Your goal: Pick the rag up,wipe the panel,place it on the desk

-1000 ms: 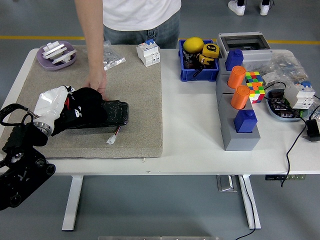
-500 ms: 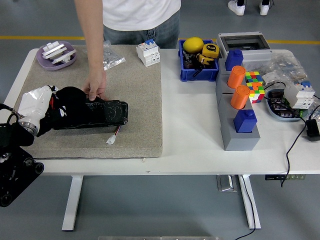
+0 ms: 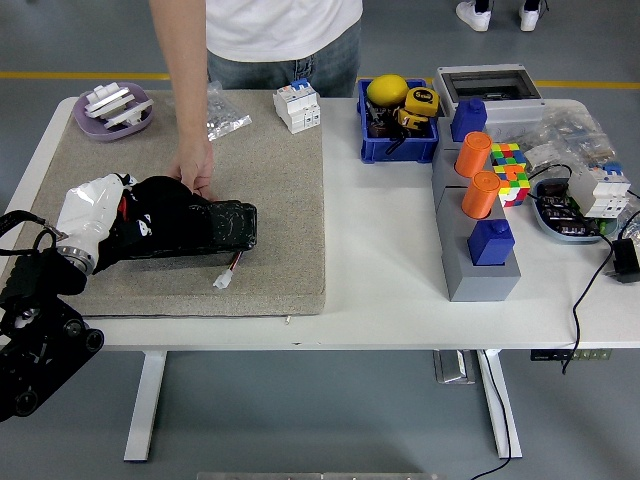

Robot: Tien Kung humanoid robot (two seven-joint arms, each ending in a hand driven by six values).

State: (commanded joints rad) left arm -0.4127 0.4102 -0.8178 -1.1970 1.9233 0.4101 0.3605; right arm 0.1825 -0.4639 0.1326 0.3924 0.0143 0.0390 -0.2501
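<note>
Left hand (image 3: pixel 95 215) pressing black rag (image 3: pixel 160 205) onto dark panel (image 3: pixel 215 228); fingers hidden under cloth, grip impossible to tell. Just beyond the fingers, person's hand (image 3: pixel 195 165) steadying panel. Risk: brushing that hand, or dragging panel across mat (image 3: pixel 270 180).

Grey concrete floor (image 3: pixel 60 40), a yellow line (image 3: pixel 85 75) painted across it beyond the table, white height-adjustable table (image 3: pixel 380 300) on white metal legs, even indoor light

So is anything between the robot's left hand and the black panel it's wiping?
Only the rag itself: the left hand presses the black rag on the long black panel lying on the beige mat. A person's hand rests on the panel's far edge, beside the rag.
</note>
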